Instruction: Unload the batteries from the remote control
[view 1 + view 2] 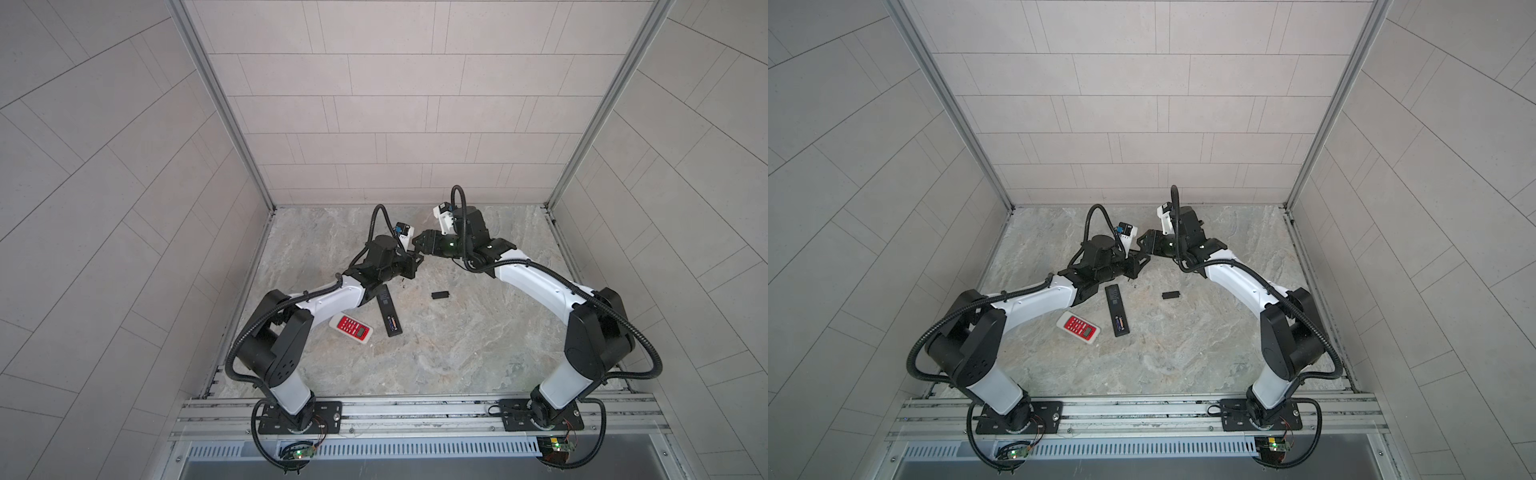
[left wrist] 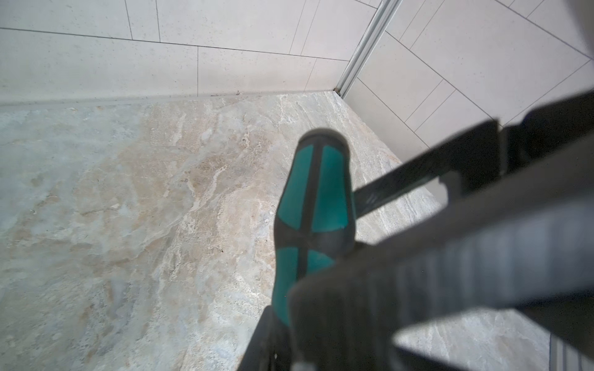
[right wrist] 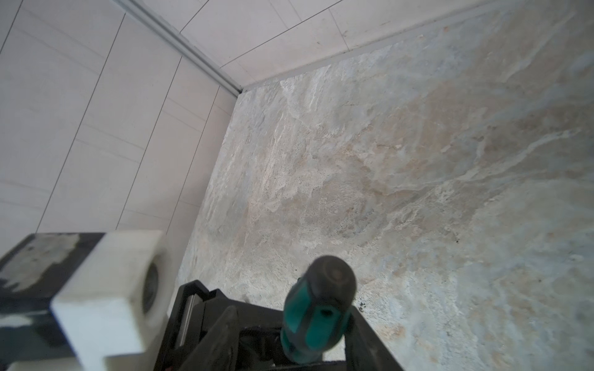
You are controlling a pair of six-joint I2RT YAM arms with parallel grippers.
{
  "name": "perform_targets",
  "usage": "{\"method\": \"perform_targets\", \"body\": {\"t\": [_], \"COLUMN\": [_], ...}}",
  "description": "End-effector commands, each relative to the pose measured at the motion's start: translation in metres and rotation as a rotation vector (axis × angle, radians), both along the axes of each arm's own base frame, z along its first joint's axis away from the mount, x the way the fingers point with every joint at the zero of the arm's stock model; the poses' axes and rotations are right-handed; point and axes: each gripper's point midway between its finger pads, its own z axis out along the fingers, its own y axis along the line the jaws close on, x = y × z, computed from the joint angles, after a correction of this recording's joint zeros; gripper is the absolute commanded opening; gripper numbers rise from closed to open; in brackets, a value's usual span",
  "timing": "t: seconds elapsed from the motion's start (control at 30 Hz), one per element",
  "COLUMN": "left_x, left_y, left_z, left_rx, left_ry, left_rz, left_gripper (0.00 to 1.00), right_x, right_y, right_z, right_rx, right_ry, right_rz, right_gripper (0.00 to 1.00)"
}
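Note:
A black remote control [image 1: 386,305] [image 1: 1115,305] lies back-up on the stone table with its compartment open. The batteries [image 1: 392,323] [image 1: 1119,323] still sit inside it. Both grippers meet above the table behind it, well away from the remote. My left gripper [image 1: 417,259] [image 2: 286,316] is shut on the lower part of a green-handled screwdriver [image 2: 316,192] [image 3: 318,308]. My right gripper [image 1: 417,242] [image 3: 292,334] stands open around the same handle, with a gap on one side.
A white remote with a red keypad [image 1: 351,328] [image 1: 1078,327] lies beside the black one, next to the left arm. A small black cover plate [image 1: 440,295] [image 1: 1170,295] lies alone to the right. Tiled walls enclose the table.

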Motion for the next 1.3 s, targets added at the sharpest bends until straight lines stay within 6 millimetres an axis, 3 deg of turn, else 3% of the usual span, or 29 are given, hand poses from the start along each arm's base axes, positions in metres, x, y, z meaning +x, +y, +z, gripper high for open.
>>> {"method": "perform_targets", "body": {"t": [0.0,0.47,0.7,0.97,1.1,1.27], "left_x": [0.001,-0.007,-0.015,-0.020,-0.019,-0.016], "left_y": [-0.003,-0.015,-0.021,-0.028,-0.030,-0.032], "left_z": [0.032,0.048,0.048,0.053,0.054,0.057], "left_rx": [0.035,0.100,0.163,0.157,0.157,0.133], "left_ry": [-0.128,-0.232,-0.259,-0.273,-0.278,-0.284], "left_rz": [-0.051,-0.184,-0.253,-0.280,-0.272,-0.259], "left_gripper": [0.03,0.02,0.01,0.01,0.01,0.01], "right_x": [-0.011,-0.040,-0.043,-0.037,-0.034,-0.033], "right_y": [-0.004,-0.008,-0.008,-0.009,-0.008,-0.003], "right_z": [0.003,-0.014,-0.020,-0.019,-0.019,-0.019], "right_rx": [-0.022,-0.063,-0.045,-0.038,-0.020,0.023], "right_ry": [0.071,0.223,0.263,0.255,0.260,0.275], "right_rz": [0.100,0.313,0.320,0.284,0.269,0.259], "right_gripper": [0.58,0.55,0.46,0.45,0.50,0.46]}}
